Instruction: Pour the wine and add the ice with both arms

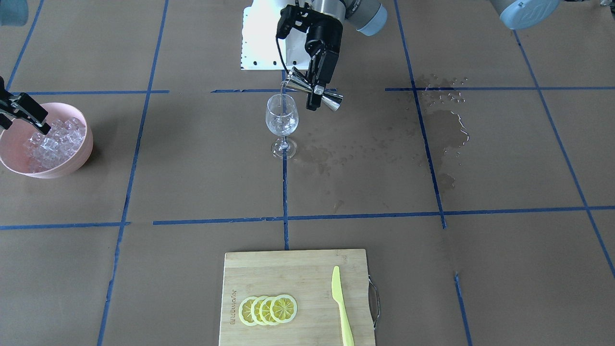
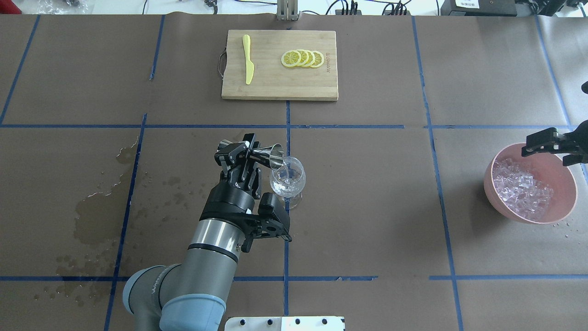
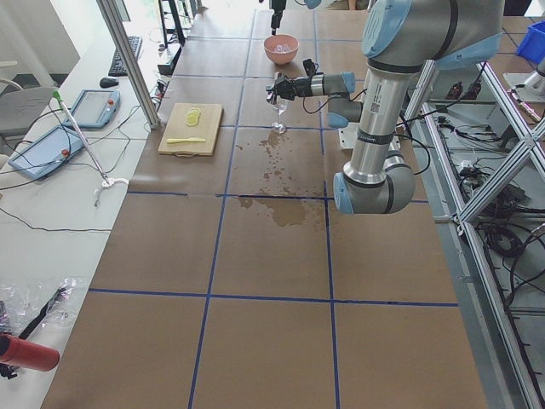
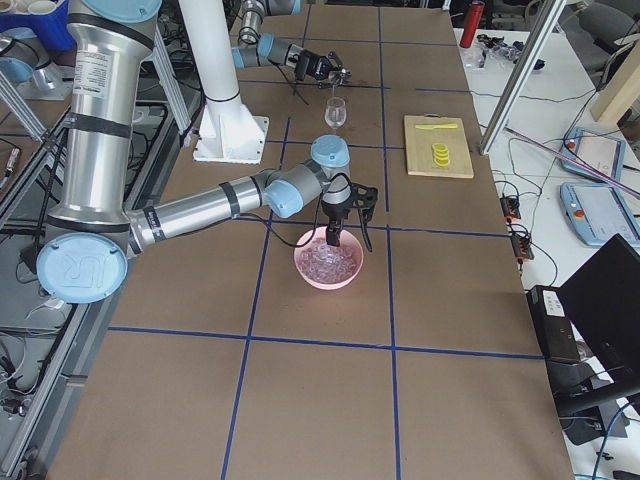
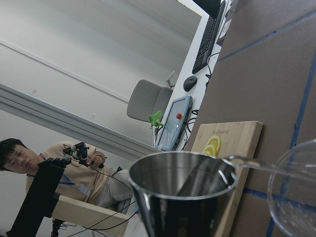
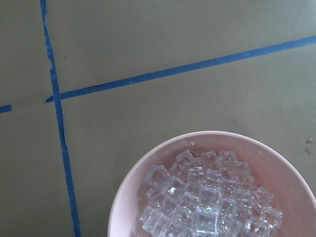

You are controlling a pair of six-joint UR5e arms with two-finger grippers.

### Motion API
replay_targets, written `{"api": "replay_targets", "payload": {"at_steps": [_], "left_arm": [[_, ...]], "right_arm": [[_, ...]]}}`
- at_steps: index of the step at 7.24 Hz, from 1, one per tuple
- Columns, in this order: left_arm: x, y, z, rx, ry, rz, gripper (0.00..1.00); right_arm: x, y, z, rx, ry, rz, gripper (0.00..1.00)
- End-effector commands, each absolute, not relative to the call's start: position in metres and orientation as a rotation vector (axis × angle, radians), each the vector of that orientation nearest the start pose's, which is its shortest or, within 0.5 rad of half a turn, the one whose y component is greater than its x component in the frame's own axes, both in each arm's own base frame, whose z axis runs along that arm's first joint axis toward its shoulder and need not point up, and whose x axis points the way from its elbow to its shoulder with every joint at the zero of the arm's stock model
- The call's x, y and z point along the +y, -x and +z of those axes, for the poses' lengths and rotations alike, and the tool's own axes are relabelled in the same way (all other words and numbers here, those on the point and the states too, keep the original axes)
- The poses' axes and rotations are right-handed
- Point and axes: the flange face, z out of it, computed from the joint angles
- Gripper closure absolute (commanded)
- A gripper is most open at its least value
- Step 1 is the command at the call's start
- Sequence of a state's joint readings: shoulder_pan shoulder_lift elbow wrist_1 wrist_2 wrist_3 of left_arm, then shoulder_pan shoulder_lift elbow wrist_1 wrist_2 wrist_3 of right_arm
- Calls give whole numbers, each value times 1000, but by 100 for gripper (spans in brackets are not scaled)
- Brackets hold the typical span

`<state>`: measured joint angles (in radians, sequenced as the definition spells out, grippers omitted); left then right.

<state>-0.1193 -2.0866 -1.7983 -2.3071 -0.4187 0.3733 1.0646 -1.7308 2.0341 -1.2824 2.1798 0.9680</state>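
My left gripper is shut on the steel double-cone jigger. It holds the jigger tipped on its side, with the lip over the clear stemmed glass. A thin stream of wine runs from the lip into the glass. My right gripper hangs open and empty just above the far rim of the pink bowl. The bowl holds a heap of clear ice cubes.
A bamboo cutting board lies on the operators' side with lemon slices and a yellow plastic knife on it. A wet spill marks the brown paper on my left. The white base plate is behind the glass.
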Motion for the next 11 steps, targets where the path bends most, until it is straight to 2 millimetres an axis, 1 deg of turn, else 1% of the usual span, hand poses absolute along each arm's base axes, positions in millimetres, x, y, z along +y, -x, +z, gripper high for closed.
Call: {"api": "replay_targets", "payload": {"at_steps": [1, 5, 7, 11], "left_arm": [[-289, -516, 170, -210, -1560, 673, 100], [-291, -513, 170, -320, -1554, 765, 100], [-292, -510, 167, -413, -1542, 799, 100], [-292, -508, 166, -420, -1543, 793, 100]], "right_arm": [[-417, 144, 477, -823, -26, 256, 0], [-418, 144, 478, -823, -26, 256, 0], [-418, 144, 478, -822, -25, 256, 0], [-418, 144, 478, -824, -25, 255, 0]]}}
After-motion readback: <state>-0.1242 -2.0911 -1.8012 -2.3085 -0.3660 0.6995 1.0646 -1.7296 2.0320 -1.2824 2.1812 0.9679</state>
